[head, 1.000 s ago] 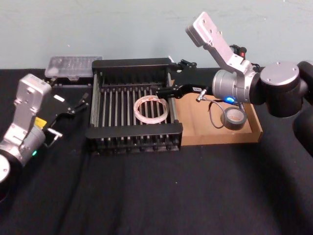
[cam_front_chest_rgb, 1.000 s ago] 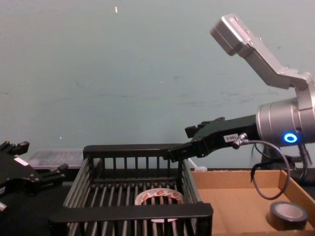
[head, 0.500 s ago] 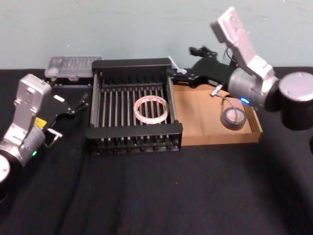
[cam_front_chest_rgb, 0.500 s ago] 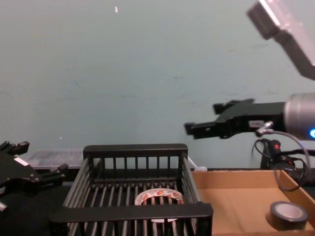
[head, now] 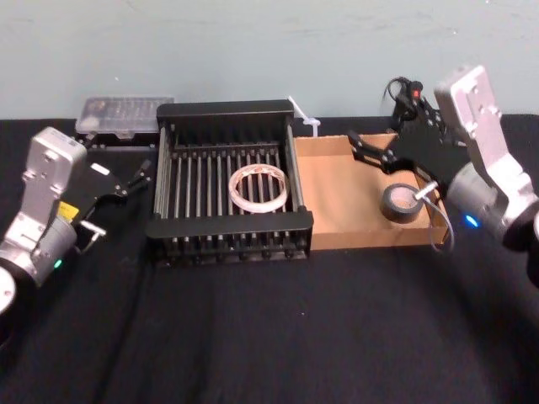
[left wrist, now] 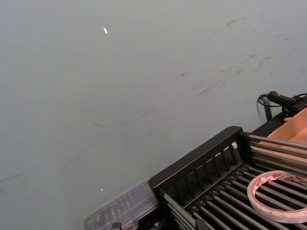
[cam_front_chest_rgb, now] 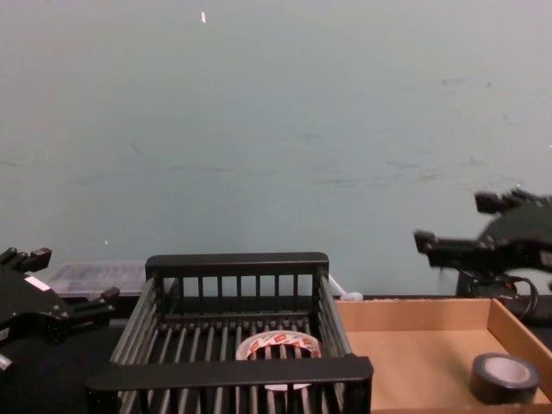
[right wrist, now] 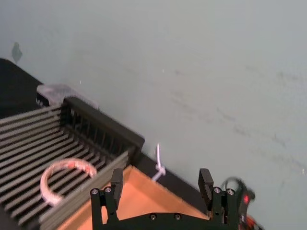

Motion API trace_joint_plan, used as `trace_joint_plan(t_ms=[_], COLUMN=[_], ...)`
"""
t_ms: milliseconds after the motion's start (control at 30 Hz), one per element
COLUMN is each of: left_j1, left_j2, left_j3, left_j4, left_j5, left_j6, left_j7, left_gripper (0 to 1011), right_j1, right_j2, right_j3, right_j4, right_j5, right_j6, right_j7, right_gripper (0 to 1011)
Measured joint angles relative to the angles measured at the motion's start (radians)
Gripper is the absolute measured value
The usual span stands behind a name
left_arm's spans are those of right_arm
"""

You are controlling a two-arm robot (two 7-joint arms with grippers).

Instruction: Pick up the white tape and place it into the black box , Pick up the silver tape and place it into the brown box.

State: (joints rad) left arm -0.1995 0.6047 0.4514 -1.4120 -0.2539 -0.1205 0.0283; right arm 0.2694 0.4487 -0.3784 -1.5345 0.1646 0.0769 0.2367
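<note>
Head view: the white tape [head: 261, 187] is lying inside the black box [head: 227, 225], and the silver tape [head: 401, 203] in the brown box [head: 345, 225] just right of it. The right gripper [head: 367, 151] is hovering right of the black box, jaws wide and empty. The left gripper [head: 135, 178] is sitting left of it, jaws parted. Right wrist view: the fingers [right wrist: 116, 180] are standing far apart.

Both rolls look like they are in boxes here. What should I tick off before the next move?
1. White tape lying flat inside the black box: ok.
2. Silver tape resting on the floor of the brown box: ok.
3. Right gripper open and empty, raised above the brown box: ok.
4. Left gripper open and empty, beside the black box and not touching it: ok.
</note>
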Motion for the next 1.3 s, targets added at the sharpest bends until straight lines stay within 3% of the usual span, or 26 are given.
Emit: trace_joint_plan(t_ms=[200, 433, 700, 1300], left_j1=[0.000, 0.000, 0.000, 0.000], left_j2=[0.000, 0.000, 0.000, 0.000], left_j3=[0.000, 0.000, 0.000, 0.000], left_j4=[0.000, 0.000, 0.000, 0.000], left_j5=[0.000, 0.000, 0.000, 0.000], left_j6=[0.000, 0.000, 0.000, 0.000], left_j7=[0.000, 0.000, 0.000, 0.000], left_gripper=[1001, 1002, 1001, 1001], right_j1=[-0.072, -0.116, -0.132, -0.130], right_j2=[0.017, 0.014, -0.003, -0.001], right_j3=[0.035, 0.066, 0.089, 0.084], right_j4=[-0.024, -0.031, -0.026, -0.025], right_j5=[0.001, 0.012, 0.011, 0.011], right_j6=[0.000, 0.011, 0.031, 0.028], right_j7=[-0.002, 0.004, 0.010, 0.011], right_gripper=[1003, 1002, 1002, 1002])
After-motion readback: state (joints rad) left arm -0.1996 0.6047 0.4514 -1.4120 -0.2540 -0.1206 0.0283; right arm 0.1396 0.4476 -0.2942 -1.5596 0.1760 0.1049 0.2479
